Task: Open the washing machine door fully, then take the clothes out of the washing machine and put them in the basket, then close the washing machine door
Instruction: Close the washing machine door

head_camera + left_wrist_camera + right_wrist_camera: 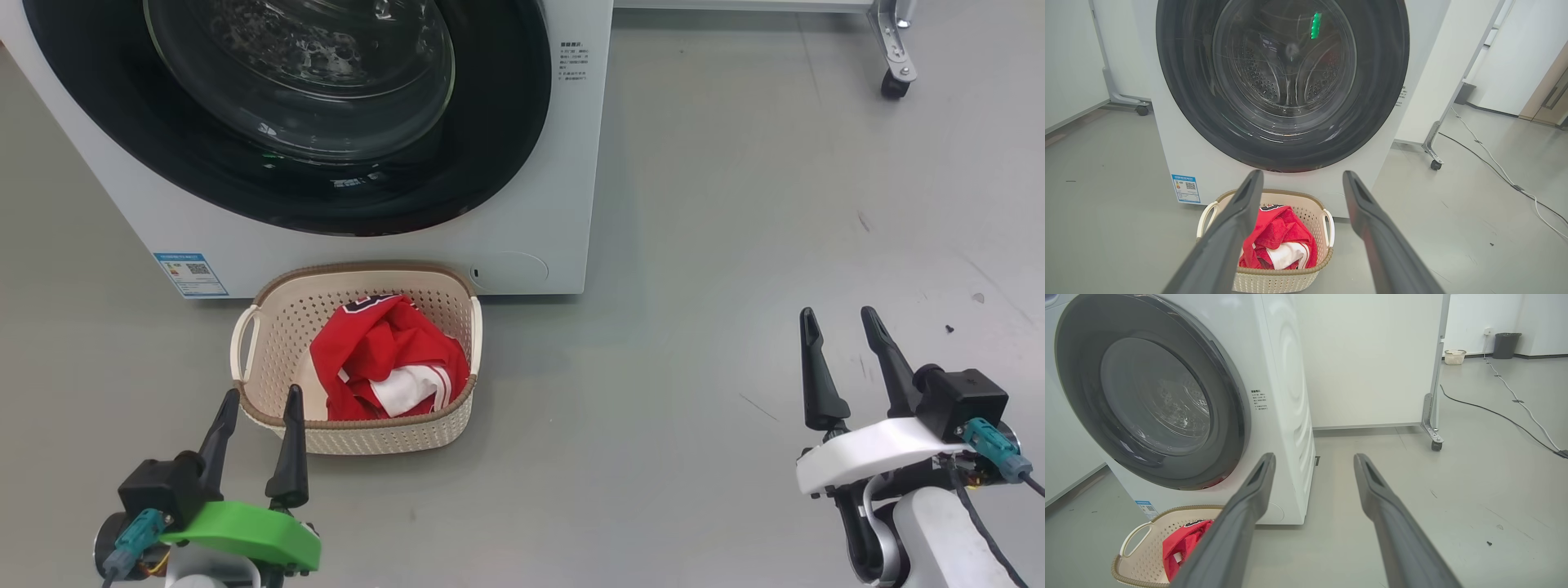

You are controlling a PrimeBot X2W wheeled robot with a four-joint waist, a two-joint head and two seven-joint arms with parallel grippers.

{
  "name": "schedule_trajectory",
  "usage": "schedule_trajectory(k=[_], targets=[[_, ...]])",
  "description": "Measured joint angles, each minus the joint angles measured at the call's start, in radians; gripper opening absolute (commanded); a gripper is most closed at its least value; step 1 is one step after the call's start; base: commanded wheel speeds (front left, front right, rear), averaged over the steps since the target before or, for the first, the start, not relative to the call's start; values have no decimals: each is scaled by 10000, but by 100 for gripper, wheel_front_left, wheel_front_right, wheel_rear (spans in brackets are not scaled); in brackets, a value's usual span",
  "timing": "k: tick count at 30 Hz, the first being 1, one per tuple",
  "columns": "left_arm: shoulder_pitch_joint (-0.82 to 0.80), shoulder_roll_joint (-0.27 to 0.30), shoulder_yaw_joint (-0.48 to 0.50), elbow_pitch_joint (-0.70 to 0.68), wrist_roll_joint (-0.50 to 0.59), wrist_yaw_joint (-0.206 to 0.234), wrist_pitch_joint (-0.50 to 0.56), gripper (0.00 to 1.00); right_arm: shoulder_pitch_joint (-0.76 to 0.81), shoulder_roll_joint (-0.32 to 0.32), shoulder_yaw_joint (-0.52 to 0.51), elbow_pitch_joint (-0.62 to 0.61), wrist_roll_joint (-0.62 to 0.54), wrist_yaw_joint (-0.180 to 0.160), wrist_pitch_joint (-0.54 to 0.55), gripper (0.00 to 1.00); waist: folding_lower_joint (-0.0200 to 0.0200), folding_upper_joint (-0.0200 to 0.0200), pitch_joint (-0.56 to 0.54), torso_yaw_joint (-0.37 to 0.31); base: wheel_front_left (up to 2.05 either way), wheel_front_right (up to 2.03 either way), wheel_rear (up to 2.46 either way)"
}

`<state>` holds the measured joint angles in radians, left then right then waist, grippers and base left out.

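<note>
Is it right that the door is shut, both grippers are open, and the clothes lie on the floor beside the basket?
Not quite: the head view shows the clothes inside the basket. The door is shut, and the left gripper and right gripper are open.

Left pincer (263,390) on green bracket (245,535), right pincer (838,310) on white bracket (873,453), teal connectors (984,437)

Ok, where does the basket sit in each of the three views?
Head view: the basket, lower left of centre.
Left wrist view: bottom centre.
Right wrist view: bottom left corner, cut off by the edge.
Shared landmark: the blue label, by its upper left.
</note>
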<state>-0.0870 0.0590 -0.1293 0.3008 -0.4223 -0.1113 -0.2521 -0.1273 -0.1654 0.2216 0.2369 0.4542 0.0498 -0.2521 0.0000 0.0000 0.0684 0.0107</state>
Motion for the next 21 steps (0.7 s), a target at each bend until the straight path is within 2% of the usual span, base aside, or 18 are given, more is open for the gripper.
schedule_trajectory(k=[21], targets=[[8,-75,245,134,-244,-8,0,100,341,-8,-54,-186,-508,-173,0,100,0,0,73,-3,0,0,0]])
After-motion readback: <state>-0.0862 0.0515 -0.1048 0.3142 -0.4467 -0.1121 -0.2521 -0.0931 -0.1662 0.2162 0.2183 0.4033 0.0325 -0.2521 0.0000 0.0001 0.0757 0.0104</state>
